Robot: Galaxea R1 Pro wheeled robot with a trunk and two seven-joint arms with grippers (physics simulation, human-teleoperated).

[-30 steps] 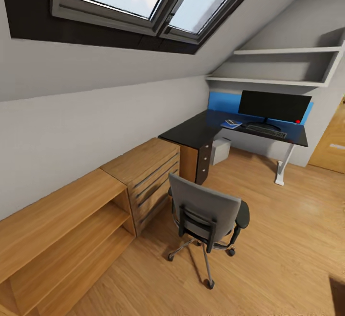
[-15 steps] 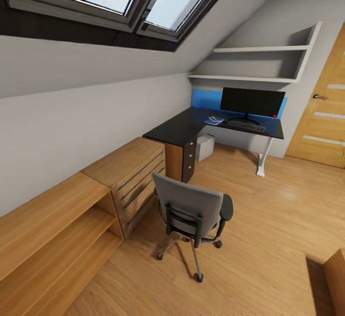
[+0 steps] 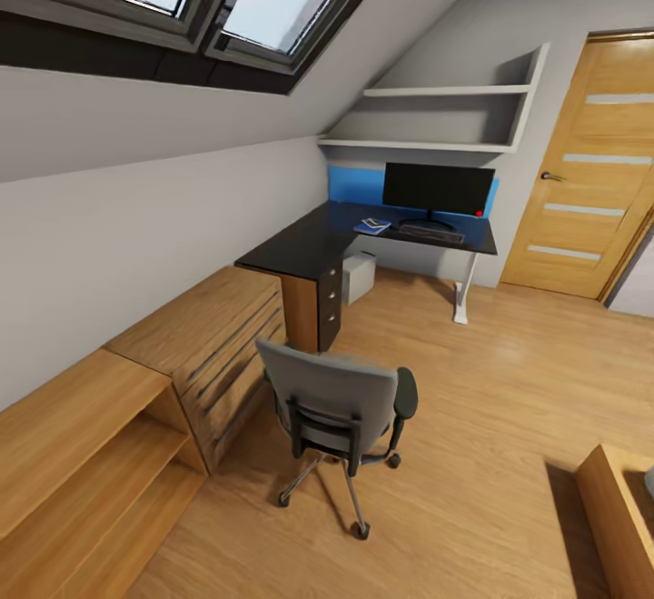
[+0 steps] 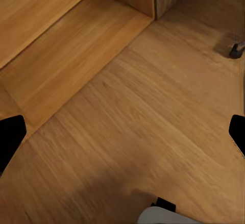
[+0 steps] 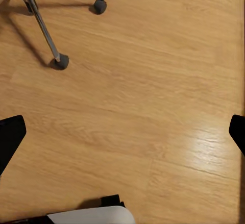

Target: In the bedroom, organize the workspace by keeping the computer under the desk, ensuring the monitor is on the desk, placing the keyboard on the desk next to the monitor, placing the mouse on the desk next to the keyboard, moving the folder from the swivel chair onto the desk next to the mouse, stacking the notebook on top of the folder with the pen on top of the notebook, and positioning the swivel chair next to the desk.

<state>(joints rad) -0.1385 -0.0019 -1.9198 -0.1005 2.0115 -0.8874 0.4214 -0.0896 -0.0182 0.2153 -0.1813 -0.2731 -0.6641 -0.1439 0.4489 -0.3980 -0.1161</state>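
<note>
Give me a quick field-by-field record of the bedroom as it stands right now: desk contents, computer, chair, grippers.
desk: L-shaped, black top, under the wall shelves
monitor: upright on the desk, before the blue back panel
keyboard: on the desk in front of the monitor
folder: blue, on the desk beside the keyboard; anything on it too small to tell
computer: on the floor under the desk
swivel chair: on the floor apart from the desk, back toward the camera, seat hidden
left gripper: open, over bare floor
right gripper: open, over floor near chair wheels

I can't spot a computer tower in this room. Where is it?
In the head view, the computer is a light grey box on the floor under the desk, just beyond the black drawer unit and below the monitor.
</note>
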